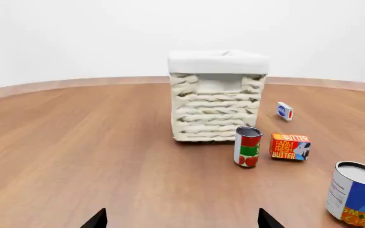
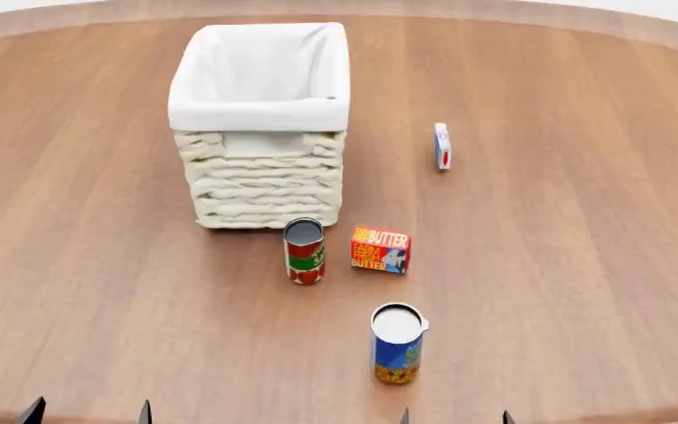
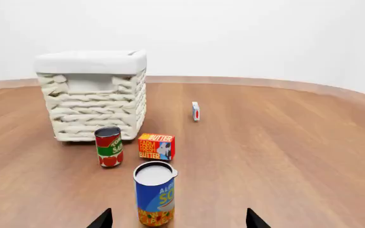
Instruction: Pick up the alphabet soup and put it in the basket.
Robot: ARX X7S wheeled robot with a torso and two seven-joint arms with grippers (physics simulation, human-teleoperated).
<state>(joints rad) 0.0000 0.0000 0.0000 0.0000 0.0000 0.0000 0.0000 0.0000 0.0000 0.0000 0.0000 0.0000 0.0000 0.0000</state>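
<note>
The small blue-labelled alphabet soup can (image 2: 397, 344) with a white top and yellow-orange base stands upright on your brown wooden bench (image 2: 575, 265), nearest to you, free of both grippers. At its 12 o'clock sits an orange butter box (image 2: 380, 249); at 11 o'clock, a red-and-green can (image 2: 304, 251) with a dark grey top stands upright just beside the box. Farther at 11 o'clock stands the large cream woven wicker basket (image 2: 262, 177) with a white cloth lining, just behind the red-and-green can. A small white-and-blue carton (image 2: 441, 146) lies well apart at 1 o'clock. Your left gripper (image 2: 87, 412) and right gripper (image 2: 455, 417) sit at the near bench edge, fingertips spread, holding nothing.
</note>
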